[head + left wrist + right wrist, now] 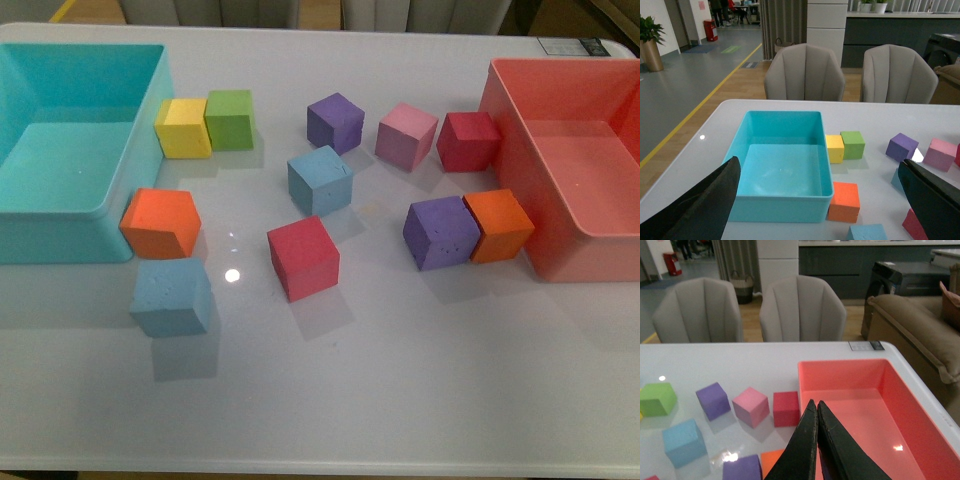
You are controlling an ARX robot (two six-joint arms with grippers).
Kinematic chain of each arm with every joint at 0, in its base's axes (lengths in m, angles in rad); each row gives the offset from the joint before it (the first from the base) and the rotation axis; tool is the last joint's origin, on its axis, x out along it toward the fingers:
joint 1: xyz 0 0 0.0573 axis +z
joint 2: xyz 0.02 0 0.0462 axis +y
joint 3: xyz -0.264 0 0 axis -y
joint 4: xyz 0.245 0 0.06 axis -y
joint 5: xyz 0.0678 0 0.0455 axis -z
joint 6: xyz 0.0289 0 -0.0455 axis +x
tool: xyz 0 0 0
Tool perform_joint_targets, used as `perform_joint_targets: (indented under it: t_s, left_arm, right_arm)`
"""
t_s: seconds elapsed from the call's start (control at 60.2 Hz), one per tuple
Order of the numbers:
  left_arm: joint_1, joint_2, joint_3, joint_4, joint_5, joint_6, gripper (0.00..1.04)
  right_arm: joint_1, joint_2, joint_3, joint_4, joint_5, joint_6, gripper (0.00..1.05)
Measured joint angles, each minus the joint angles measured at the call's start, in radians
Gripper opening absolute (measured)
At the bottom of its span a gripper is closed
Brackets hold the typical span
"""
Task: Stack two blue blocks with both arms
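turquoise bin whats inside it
Nothing shows inside: in the left wrist view the turquoise bin has a bare floor, with no blocks in it. One of the left jaws covers a near corner of it, and the front view crops its left side.

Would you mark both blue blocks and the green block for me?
Near blue block (172,281), front view, top face.
Middle blue block (318,164), front view, top face.
Green block (230,103), front view, top face.
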Motion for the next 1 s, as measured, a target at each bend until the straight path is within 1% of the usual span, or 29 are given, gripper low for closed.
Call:
perform_joint_targets:
  t_s: [0.199, 0.249, 0.332, 0.632, 0.765, 0.997]
  left_arm:
    - [0.000, 0.000, 0.000, 0.000, 0.000, 0.000, 0.96]
    - [0.000, 0.000, 0.000, 0.000, 0.000, 0.000, 0.96]
    - [0.000, 0.000, 0.000, 0.000, 0.000, 0.000, 0.96]
    - [0.000, 0.000, 0.000, 0.000, 0.000, 0.000, 0.96]
    - [0.000, 0.000, 0.000, 0.000, 0.000, 0.000, 0.96]
    - [0.000, 0.000, 0.000, 0.000, 0.000, 0.000, 0.96]
  right_arm:
    - [-0.032, -0.165, -0.058, -0.101, -0.032, 0.000, 0.02]
    - [-0.074, -0.215, -0.072, -0.141, -0.097, 0.000, 0.02]
    - [-0.108, -0.291, -0.090, -0.198, -0.104, 0.000, 0.02]
    - [-0.111, -0.542, -0.116, -0.409, -0.109, 0.000, 0.02]
    - [-0.111, -0.671, -0.117, -0.526, -0.109, 0.000, 0.02]
    - [-0.111, -0.815, -0.117, -0.662, -0.109, 0.000, 0.02]
